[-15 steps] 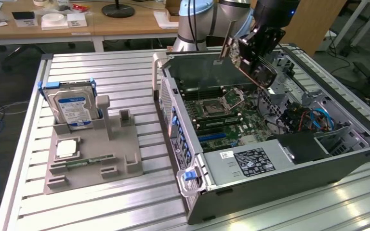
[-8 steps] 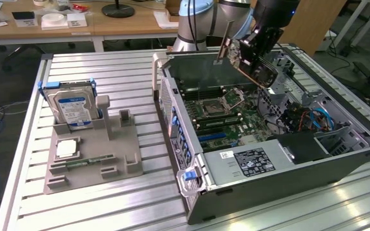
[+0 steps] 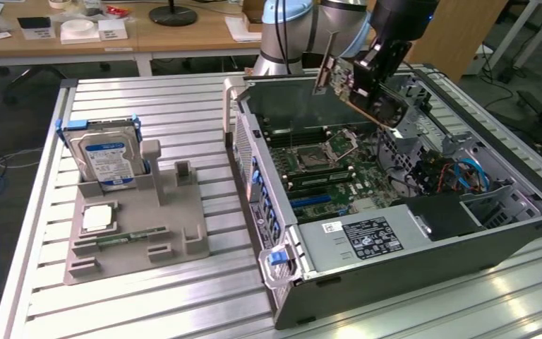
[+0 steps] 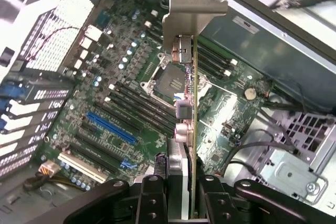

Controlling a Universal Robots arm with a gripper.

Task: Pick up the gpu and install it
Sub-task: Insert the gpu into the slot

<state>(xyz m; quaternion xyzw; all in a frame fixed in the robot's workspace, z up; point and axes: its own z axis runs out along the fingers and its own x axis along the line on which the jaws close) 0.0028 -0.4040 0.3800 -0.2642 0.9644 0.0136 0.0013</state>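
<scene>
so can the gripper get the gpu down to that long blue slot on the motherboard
Probably yes. The gripper holds the gpu above the open case, and nothing shows between it and the blue slot. The gpu hangs tilted, though, so it would likely need squaring up.

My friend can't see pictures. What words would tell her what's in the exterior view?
A robot arm's jaws hold the gpu tilted in the air above an open computer case with its motherboard showing. At the exterior view's left, a hard drive stands upright in a grey holder on a slatted metal table.
</scene>
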